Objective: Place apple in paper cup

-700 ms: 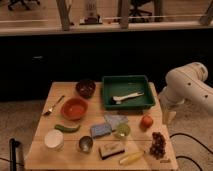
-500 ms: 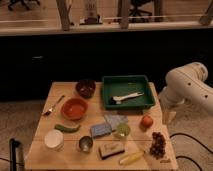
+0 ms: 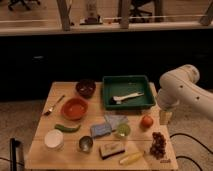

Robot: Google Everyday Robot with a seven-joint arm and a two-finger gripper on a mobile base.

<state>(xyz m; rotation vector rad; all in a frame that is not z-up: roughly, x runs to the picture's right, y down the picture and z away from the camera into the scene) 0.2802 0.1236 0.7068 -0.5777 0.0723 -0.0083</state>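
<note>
Gripper (image 3: 165, 117) hangs open, empty, just right of the apple (image 3: 146, 121). I'd center over it first; the paper cup (image 3: 54, 139) is way left.

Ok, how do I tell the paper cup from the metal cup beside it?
The paper cup is white and matte; the metal cup is grey and shiny. The paper cup is wider; the metal cup is narrower. Both stand upright, mouths up, apart, near the front edge of the table. The gripper hangs by the table's right edge, near the apple, far from both cups.
</note>
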